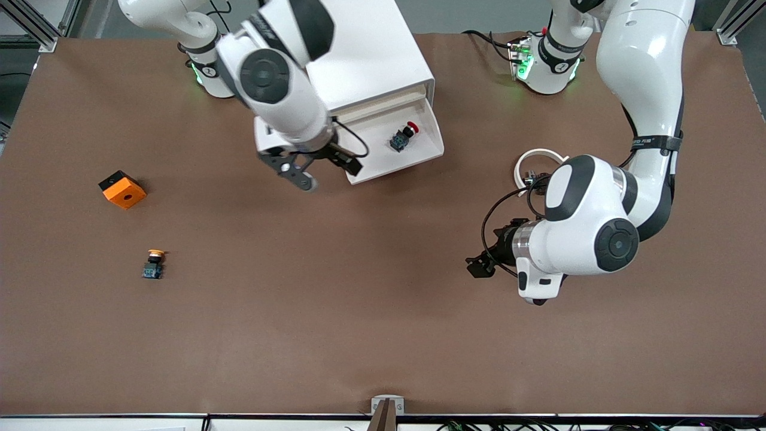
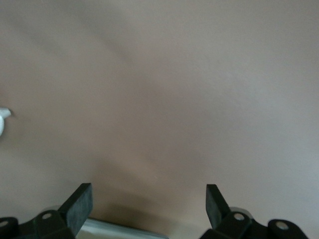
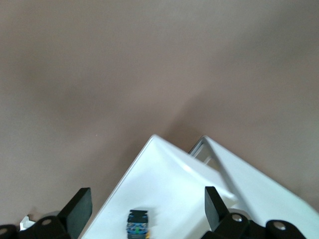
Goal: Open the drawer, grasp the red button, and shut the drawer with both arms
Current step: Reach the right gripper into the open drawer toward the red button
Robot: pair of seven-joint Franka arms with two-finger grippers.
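The white cabinet's drawer (image 1: 426,157) stands pulled open. The button (image 1: 402,137), with red cap and blue base, lies on its side in the drawer. The right wrist view shows the button's blue base (image 3: 138,223) on the white drawer floor (image 3: 164,189). My right gripper (image 1: 326,170) is open and empty, up in the air over the drawer's front corner toward the right arm's end; in its own view (image 3: 147,209) the button lies between the fingers, lower down. My left gripper (image 1: 477,266) is open and empty over bare table (image 2: 147,204).
The white cabinet (image 1: 371,60) stands between the arm bases. An orange cube with a hole (image 1: 122,189) and an orange-capped button (image 1: 154,264) lie toward the right arm's end. A white ring of cable (image 1: 537,158) sits by the left arm.
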